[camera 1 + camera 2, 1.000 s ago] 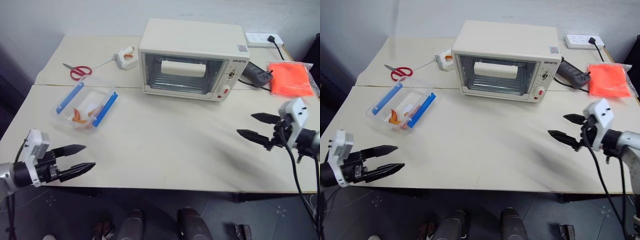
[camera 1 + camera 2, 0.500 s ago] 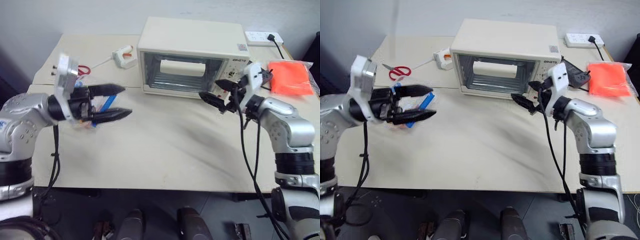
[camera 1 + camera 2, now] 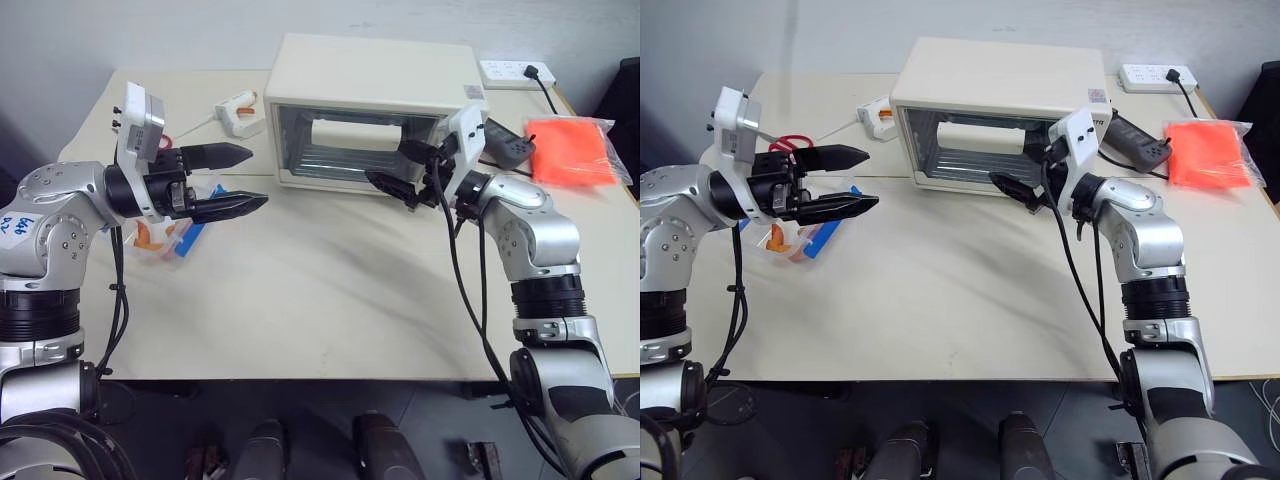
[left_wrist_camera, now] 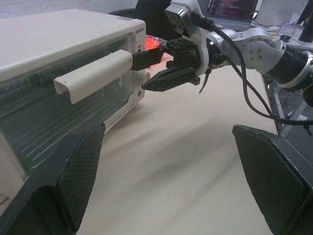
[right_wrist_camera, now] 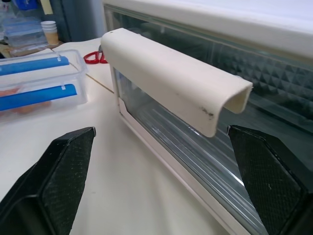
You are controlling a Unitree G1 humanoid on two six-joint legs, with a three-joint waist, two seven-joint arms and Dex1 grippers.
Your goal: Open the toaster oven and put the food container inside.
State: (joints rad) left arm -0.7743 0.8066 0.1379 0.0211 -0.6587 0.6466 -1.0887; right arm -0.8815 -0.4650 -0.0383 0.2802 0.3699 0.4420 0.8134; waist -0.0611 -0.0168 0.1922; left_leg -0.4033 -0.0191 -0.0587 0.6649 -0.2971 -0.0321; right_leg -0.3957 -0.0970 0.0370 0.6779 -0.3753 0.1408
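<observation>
Two grippers hover over the table [image 3: 330, 300] in the head views, both with jaws spread and empty. The toaster oven [image 3: 368, 110] stands at the back, door shut. The right gripper [image 3: 395, 172] is just before its door; the left gripper [image 3: 235, 180] is well left of the oven, above the food container [image 3: 165, 232].

Left wrist view: the right gripper [image 4: 151, 73] sits beside the oven's handle [image 4: 93, 74].

Right wrist view: the handle [image 5: 171, 81] lies between the spread fingers [image 5: 54, 181]; the container [image 5: 34, 81] rests left of the oven.

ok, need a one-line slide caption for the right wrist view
Open right gripper lined up on the closed toaster oven door's white handle, not yet touching; food container on the table beyond.
</observation>
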